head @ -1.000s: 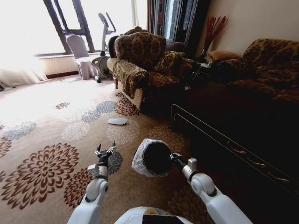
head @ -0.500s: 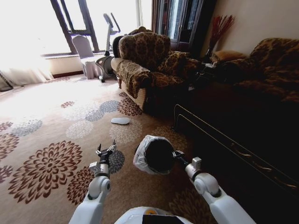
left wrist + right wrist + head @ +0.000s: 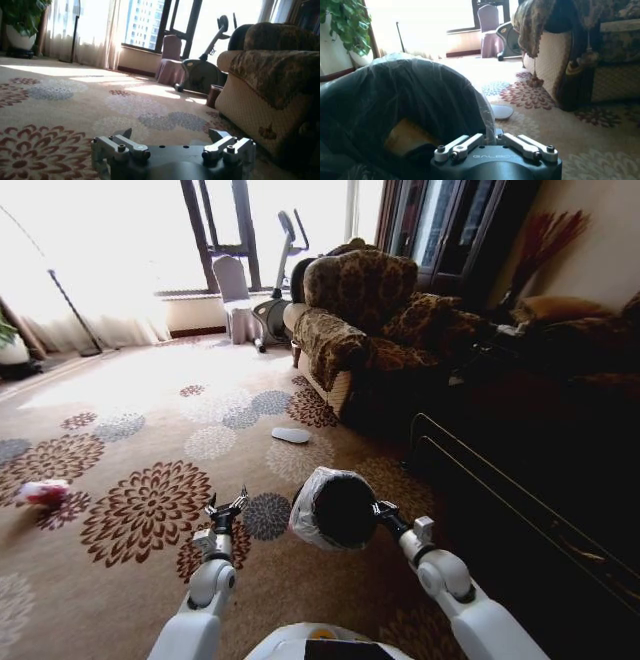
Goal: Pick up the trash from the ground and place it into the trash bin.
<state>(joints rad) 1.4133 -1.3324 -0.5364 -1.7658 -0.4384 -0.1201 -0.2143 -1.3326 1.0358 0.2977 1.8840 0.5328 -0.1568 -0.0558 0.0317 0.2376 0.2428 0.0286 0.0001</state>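
Note:
My right gripper (image 3: 381, 514) is shut on the rim of the trash bin (image 3: 335, 508), a black bucket lined with a pale plastic bag, held tilted above the carpet. In the right wrist view the gripper (image 3: 490, 139) clamps the bin's rim (image 3: 410, 97), and an orange-yellow item (image 3: 406, 137) lies inside. My left gripper (image 3: 226, 505) hangs open and empty beside the bin; its fingers (image 3: 125, 134) stand wide apart over the carpet. A pink-white wad of trash (image 3: 45, 492) lies on the carpet far to the left.
A pale-blue slipper (image 3: 291, 435) lies ahead on the patterned carpet. A brown armchair (image 3: 360, 310) stands behind it, a dark low cabinet (image 3: 520, 510) to the right, and an exercise bike (image 3: 285, 260) and covered chair (image 3: 235, 295) by the window. Open carpet spreads left.
The whole head view has swung left, so the furniture sits further right and the pink-white wad has come into view. Both arms keep their pose, bin still held.

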